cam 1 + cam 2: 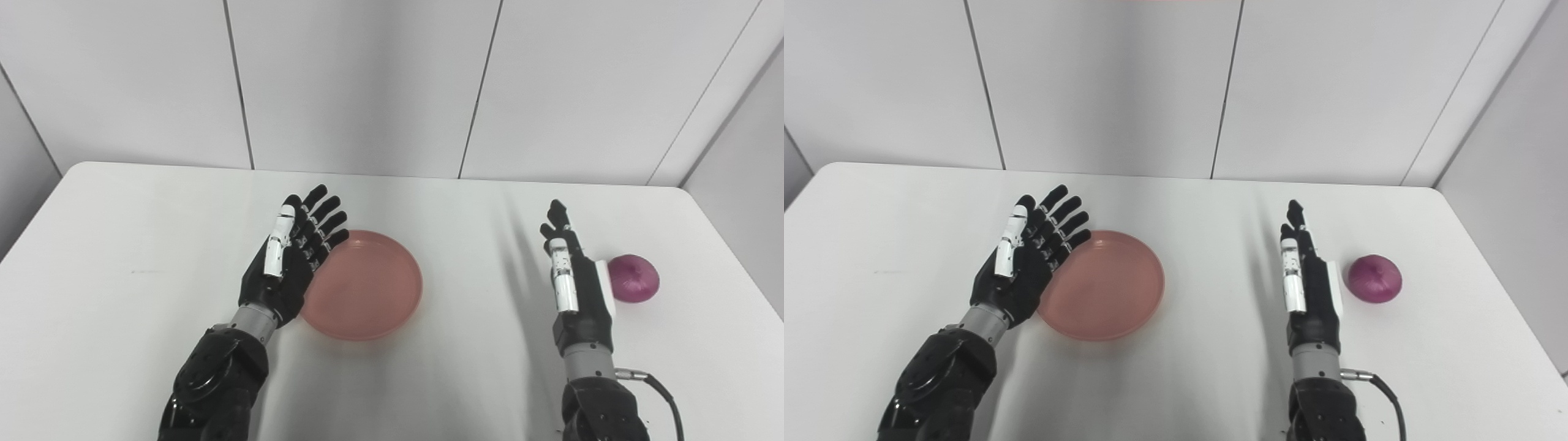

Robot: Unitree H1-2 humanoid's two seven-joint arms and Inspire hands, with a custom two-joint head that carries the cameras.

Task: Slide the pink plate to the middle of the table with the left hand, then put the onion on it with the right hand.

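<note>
Item 1, surface (122, 306): white, rounded far corners, backed by pale wall panels (367, 86). You have wide bare room on its left part, in front of the plate, and between the plate and the right hand.

Item 2, left arm and left hand (288, 263): your arm enters at the lower left, forearm angled up and to the right. The hand is spread wide, fingers (324, 220) fanned toward the far right, palm turned toward the plate. It holds nothing. Its palm edge sits against, or just over, the plate's left rim; you cannot tell whether they touch.

Item 3, right arm and right hand (1311, 288): your arm enters at the lower right, forearm nearly straight up the picture. The hand stands edge-on, fingers extended toward the far wall and close together, holding nothing. A cable (1387, 392) leaves the wrist.

Item 4, pink plate (392, 288): round, shallow, raised rim, nothing in it. It lies a little left of the surface's middle, well clear of every edge.

Item 5, onion (1375, 279): purple-red, resting on the surface just beside your right hand's outer side, apart from it, nearer the right edge.
</note>
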